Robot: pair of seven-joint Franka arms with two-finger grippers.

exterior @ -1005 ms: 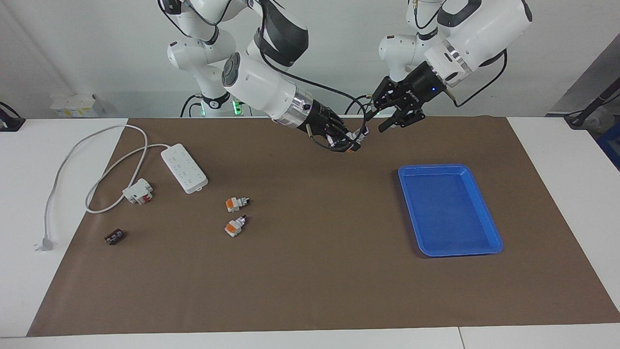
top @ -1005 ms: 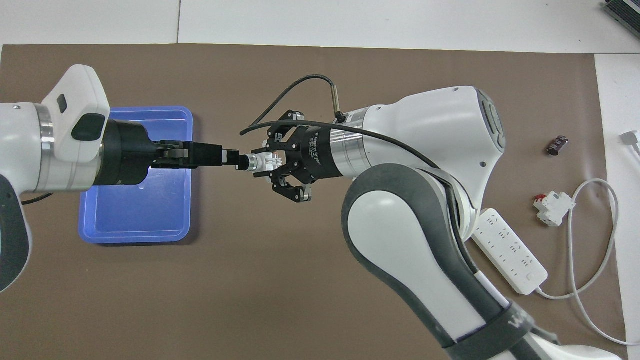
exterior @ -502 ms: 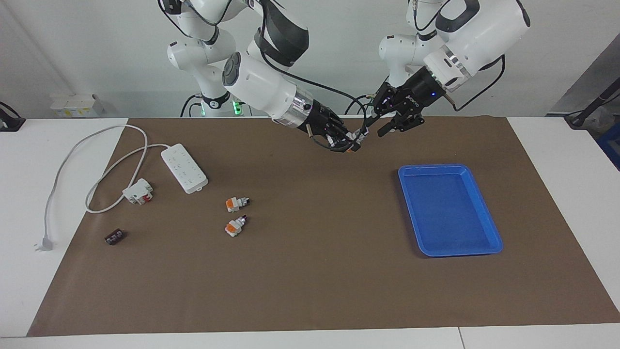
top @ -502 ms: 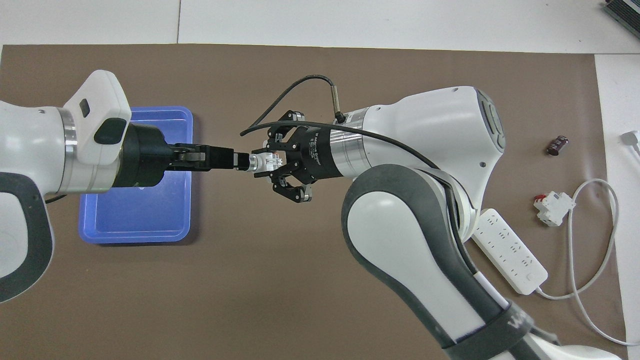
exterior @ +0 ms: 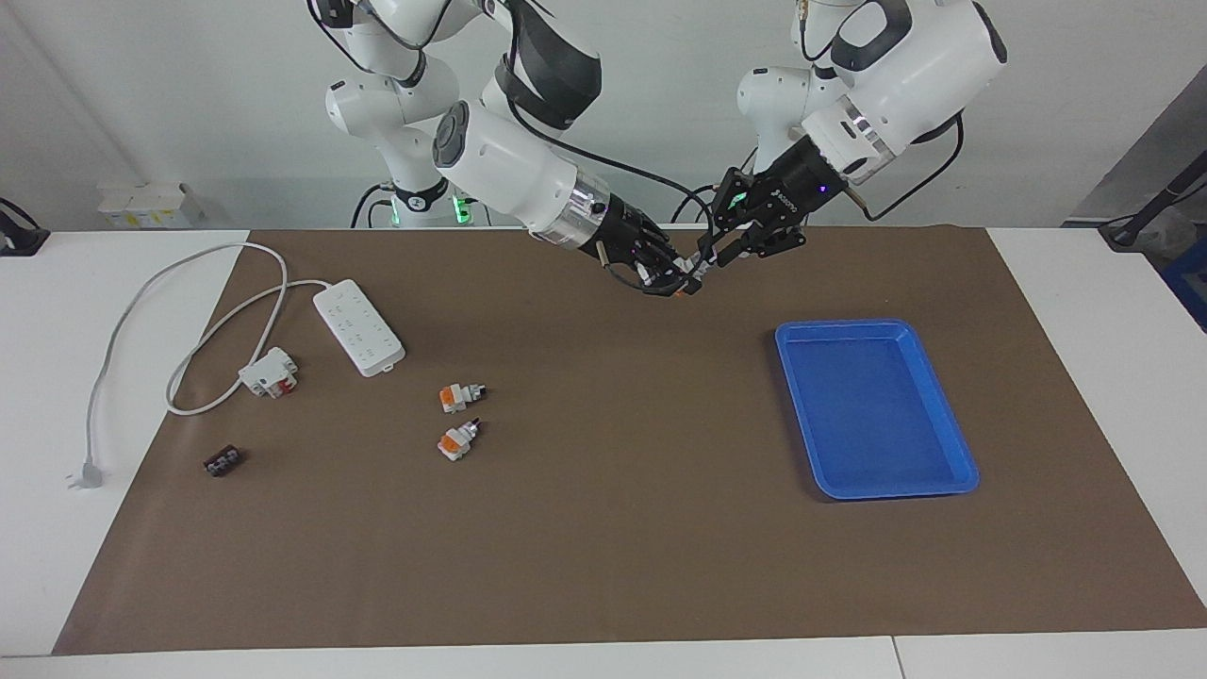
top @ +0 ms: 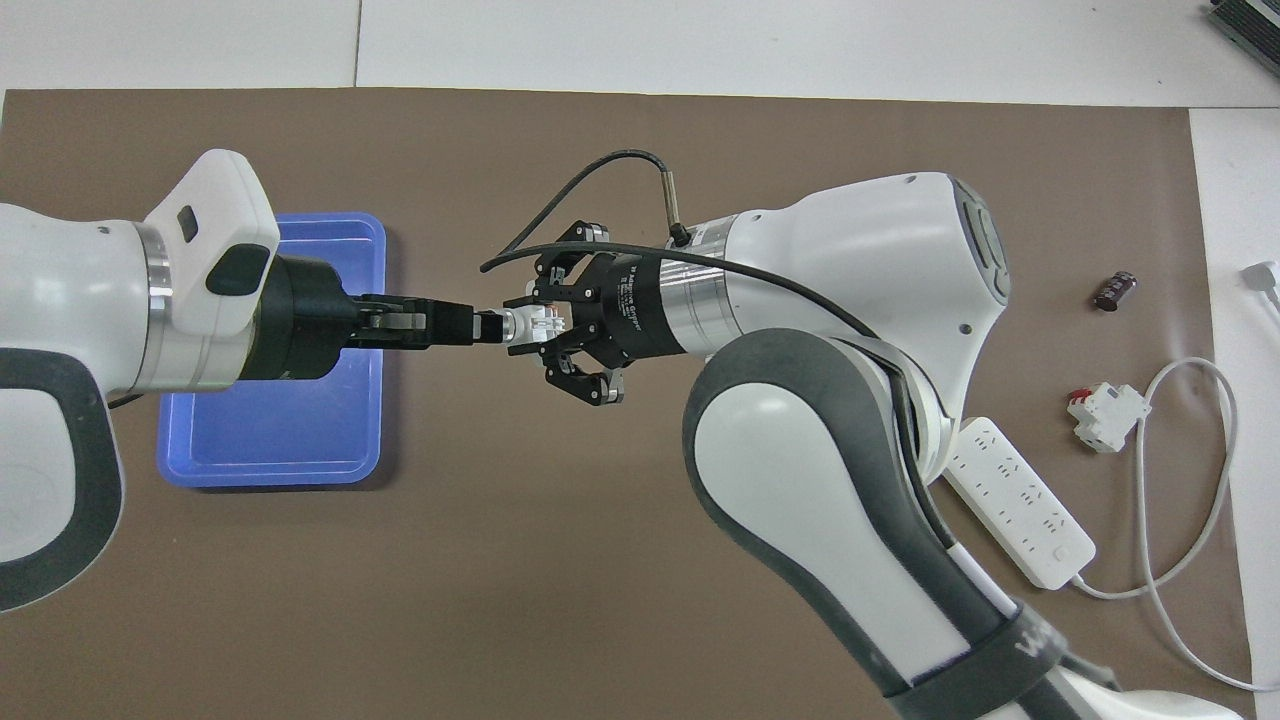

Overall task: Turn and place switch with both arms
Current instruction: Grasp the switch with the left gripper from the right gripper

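My right gripper [exterior: 674, 281] [top: 535, 325] is shut on the white-grey body of the switch [exterior: 683, 286] [top: 522, 323] and holds it in the air over the brown mat, its black knob pointing toward the left arm's end of the table. My left gripper [exterior: 714, 258] [top: 465, 328] is level with the switch and its tip is right at the knob. I cannot make out whether it grips the knob. Two more switches [exterior: 460, 396] [exterior: 459, 438] lie on the mat toward the right arm's end.
An empty blue tray [exterior: 801, 332] [top: 270, 475] sits toward the left arm's end. A white power strip [exterior: 358, 326] [top: 1020, 500] with its cable, a white-and-red block [exterior: 269, 372] [top: 1105, 415] and a small dark block [exterior: 223, 461] [top: 1115, 290] lie toward the right arm's end.
The left gripper has moved in toward the held switch until its tip reaches the knob, and its jaws have drawn closer together. The right gripper has held still.
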